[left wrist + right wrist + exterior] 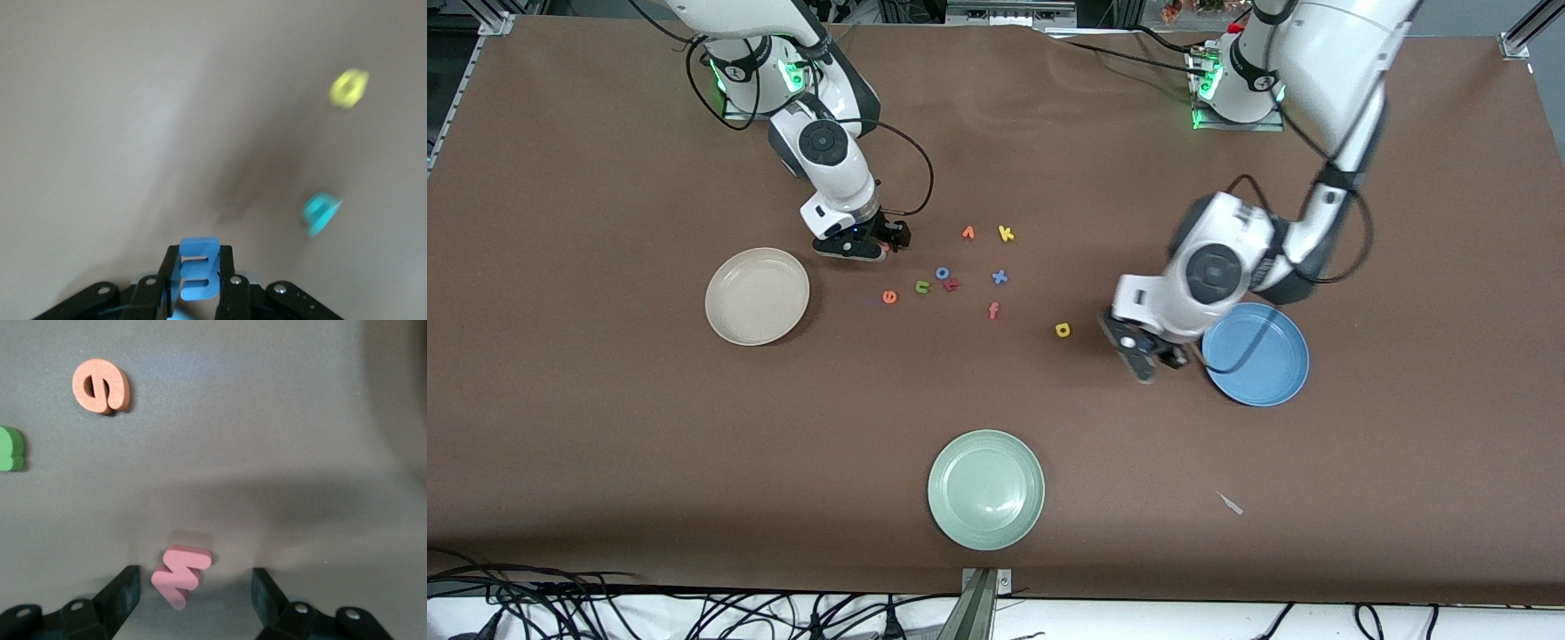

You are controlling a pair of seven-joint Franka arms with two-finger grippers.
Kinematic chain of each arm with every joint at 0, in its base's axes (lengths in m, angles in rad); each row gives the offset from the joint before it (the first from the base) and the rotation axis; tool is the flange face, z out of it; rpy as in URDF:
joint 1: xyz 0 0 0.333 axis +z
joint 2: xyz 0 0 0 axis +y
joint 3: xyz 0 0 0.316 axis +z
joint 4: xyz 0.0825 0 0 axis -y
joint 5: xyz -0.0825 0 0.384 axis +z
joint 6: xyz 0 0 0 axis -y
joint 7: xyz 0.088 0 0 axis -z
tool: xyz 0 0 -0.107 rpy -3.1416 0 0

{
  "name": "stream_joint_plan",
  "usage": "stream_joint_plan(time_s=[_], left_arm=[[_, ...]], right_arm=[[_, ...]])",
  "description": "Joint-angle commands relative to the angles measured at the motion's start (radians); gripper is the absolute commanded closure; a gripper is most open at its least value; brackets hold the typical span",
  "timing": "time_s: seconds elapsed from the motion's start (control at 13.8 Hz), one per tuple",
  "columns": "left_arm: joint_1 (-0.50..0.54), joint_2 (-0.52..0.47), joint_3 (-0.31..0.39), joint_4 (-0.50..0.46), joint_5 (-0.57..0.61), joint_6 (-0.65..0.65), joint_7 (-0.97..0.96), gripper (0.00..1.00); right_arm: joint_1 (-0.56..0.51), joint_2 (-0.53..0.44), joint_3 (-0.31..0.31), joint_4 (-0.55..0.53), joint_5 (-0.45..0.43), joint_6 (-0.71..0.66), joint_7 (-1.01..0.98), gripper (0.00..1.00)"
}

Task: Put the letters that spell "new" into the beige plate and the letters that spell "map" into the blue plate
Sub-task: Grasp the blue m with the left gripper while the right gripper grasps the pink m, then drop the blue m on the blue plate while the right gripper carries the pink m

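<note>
My left gripper (199, 261) is shut on the blue "m" (199, 270). In the front view this gripper (1144, 357) hangs over the table between the yellow "a" (1063, 330) and the blue plate (1272, 356). The left wrist view also shows the "a" (348, 88) and the teal "p" (320, 212) on the table. My right gripper (195, 581) stands open and low around the pink "w" (181, 575), touching neither side of it. It sits (876, 242) beside the beige plate (757, 295). The orange "e" (889, 297) and olive "n" (922, 286) lie nearby.
A pale green plate (985, 488) sits near the front edge. Other letters lie mid-table: orange "v" (968, 233), yellow "k" (1006, 234), blue "x" (1000, 277), salmon "f" (993, 310) and a blue ring-shaped letter (942, 273). A small scrap (1230, 503) lies toward the front.
</note>
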Motion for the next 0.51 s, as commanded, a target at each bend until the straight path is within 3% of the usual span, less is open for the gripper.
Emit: stream_joint_plan(time_s=[0.0,0.22,0.29,0.36,0.43], left_arm=[[0.104,0.002,-0.013,-0.017,0.022,-0.006,0.155,0.91],[0.168,0.033,-0.01,-0.034,0.022,-0.004,0.238,0.9],[0.191,0.038,-0.01,-0.041,0.022,-0.004,0.254,0.83],[0.216,0.041,-0.012,-0.053,0.022,-0.004,0.255,0.49],[0.24,0.042,-0.012,-0.055,0.023,-0.002,0.261,0.0]], right_arm=[[0.013,0.023,-0.02,0.009,-0.024,0.013,0.025,0.32],[0.013,0.023,-0.02,0.011,-0.024,0.013,0.025,0.35],[0.013,0.023,-0.02,0.014,-0.024,0.013,0.025,0.38],[0.013,0.023,-0.02,0.014,-0.024,0.013,0.025,0.41],[0.013,0.023,-0.021,0.015,-0.024,0.013,0.025,0.46]])
